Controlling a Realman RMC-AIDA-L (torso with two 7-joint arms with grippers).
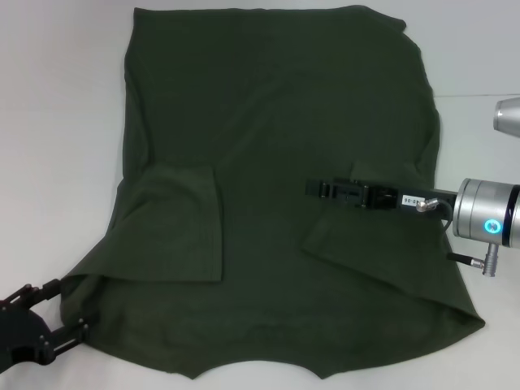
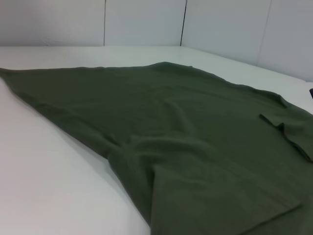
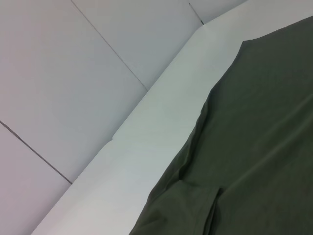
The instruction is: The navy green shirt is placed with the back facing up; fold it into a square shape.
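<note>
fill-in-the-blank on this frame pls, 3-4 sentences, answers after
1. The navy green shirt lies spread on a ____ table.
2. Both sleeves are folded ____ onto the shirt's body.
3. The right gripper reaches over the shirt from the robot's ____ side.
4. The left gripper sits at the shirt's near ____ corner.

Missing words: white; inward; right; left

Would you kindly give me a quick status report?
Left gripper at the dark green cotton shirt's near-left corner. Right gripper over its middle. Both sleeves folded in. White table otherwise unobstructed.
</note>
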